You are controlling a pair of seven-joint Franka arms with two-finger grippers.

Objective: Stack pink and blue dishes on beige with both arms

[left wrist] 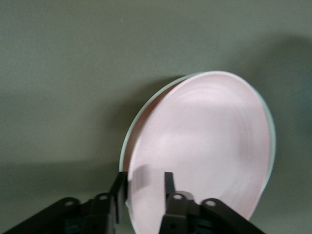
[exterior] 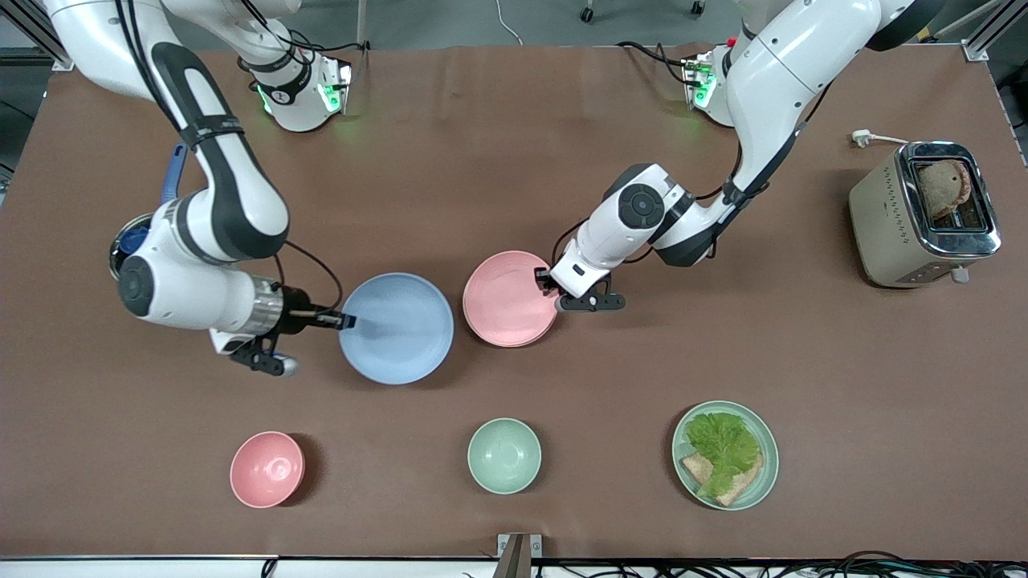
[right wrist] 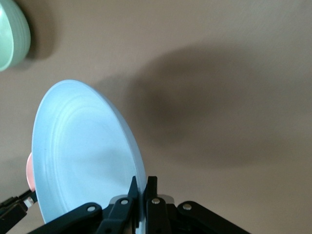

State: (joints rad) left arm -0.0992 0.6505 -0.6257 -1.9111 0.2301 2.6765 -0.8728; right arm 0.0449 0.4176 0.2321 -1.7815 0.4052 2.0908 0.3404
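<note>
The light blue plate (exterior: 396, 327) hangs a little above the table, and its shadow shows in the right wrist view under the blue plate (right wrist: 83, 151). My right gripper (exterior: 347, 322) (right wrist: 143, 183) is shut on its rim at the right arm's end. Beside it lies the pale pink plate (exterior: 510, 299) (left wrist: 204, 146). My left gripper (exterior: 548, 282) (left wrist: 144, 178) is open, one finger outside the pink rim and one over its inside. A thin pale edge (left wrist: 127, 146) shows under the pink rim. The beige plate is otherwise hidden.
Nearer the front camera stand a small pink bowl (exterior: 267, 470), a mint-green bowl (exterior: 503, 455) (right wrist: 9, 34) and a mint-green plate (exterior: 763, 474) with lettuce and bread. A toaster (exterior: 883, 225) holding bread stands at the right in the front view. A blue object (exterior: 132, 237) is partly hidden by the right arm.
</note>
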